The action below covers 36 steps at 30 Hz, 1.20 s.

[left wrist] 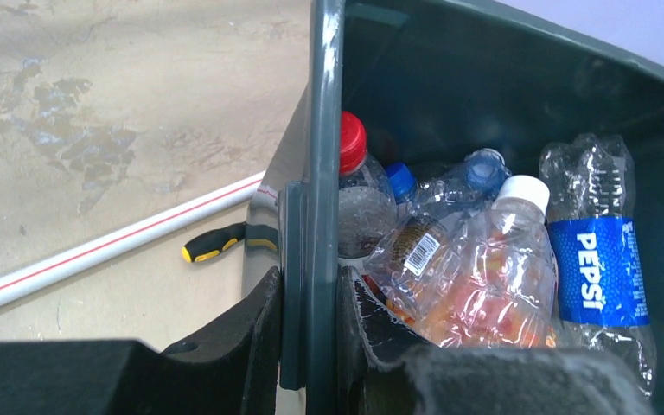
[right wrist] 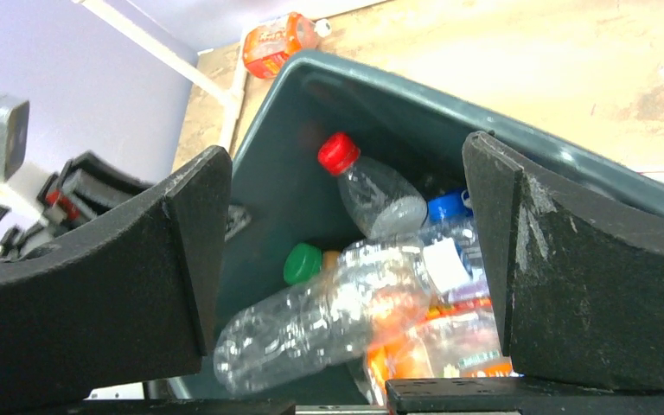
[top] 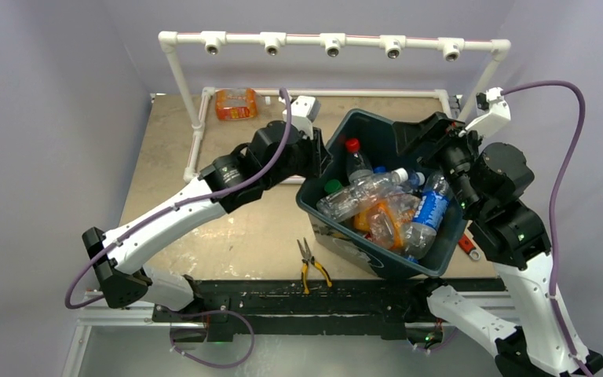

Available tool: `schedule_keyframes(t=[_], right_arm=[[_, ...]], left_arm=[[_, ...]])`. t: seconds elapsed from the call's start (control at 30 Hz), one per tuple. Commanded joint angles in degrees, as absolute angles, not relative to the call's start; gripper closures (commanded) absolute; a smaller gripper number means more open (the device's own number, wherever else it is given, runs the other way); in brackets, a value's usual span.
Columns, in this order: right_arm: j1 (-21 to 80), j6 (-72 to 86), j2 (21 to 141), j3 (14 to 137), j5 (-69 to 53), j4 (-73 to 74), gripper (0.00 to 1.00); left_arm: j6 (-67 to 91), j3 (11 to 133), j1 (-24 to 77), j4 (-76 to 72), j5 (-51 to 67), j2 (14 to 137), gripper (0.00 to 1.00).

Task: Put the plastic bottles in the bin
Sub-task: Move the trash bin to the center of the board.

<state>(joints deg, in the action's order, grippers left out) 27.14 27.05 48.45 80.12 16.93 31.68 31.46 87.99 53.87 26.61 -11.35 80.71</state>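
Note:
The dark teal bin (top: 373, 129) stands right of centre on the table and holds several plastic bottles: a Pepsi-labelled one (top: 432, 212), a red-capped clear one (top: 355, 161) and an orange one (top: 385, 224). My left gripper (top: 320, 153) is shut on the bin's left rim (left wrist: 324, 130), one finger outside the wall and one inside. My right gripper (top: 422, 141) hangs open over the bin's far right corner, nothing between its fingers (right wrist: 199, 251); ahead of it lie a clear bottle (right wrist: 328, 320) and a green cap (right wrist: 303, 263). One orange bottle (top: 235, 104) lies on the table at the back left.
Yellow-handled pliers (top: 309, 263) lie at the table's front edge, left of the bin. A red-handled wrench (top: 468, 247) shows past the bin's right side. A white PVC pipe frame (top: 330, 39) runs along the back and across the table behind the left arm.

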Motion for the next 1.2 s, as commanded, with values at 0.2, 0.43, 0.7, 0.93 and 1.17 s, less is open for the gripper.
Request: schedule_keyframes(t=[0.2,0.43,0.7,0.93,1.17], right_arm=[[27.6,27.0,48.6,80.9,17.0,29.7,0.01],[27.8,27.3,49.5,81.2,15.5,29.4,0.01],[27.8,27.4,48.8,80.6,15.6,29.4,0.01],[27.9,27.3,47.9,79.6,15.8,29.0,0.01],[27.8,27.1,47.9,79.2,15.8,29.0,0.01]], left_arm=[[39.7,87.2,59.9,34.8,-28.1,67.8,1.0],[35.4,85.5,59.9,40.5,-41.5,61.5,1.0],[33.2,84.3,59.8,40.4,-43.4,61.0,1.0],[35.8,75.7,59.8,31.0,-36.5,65.8,1.0],[38.2,73.5,59.8,25.3,-30.3,70.8,1.0]])
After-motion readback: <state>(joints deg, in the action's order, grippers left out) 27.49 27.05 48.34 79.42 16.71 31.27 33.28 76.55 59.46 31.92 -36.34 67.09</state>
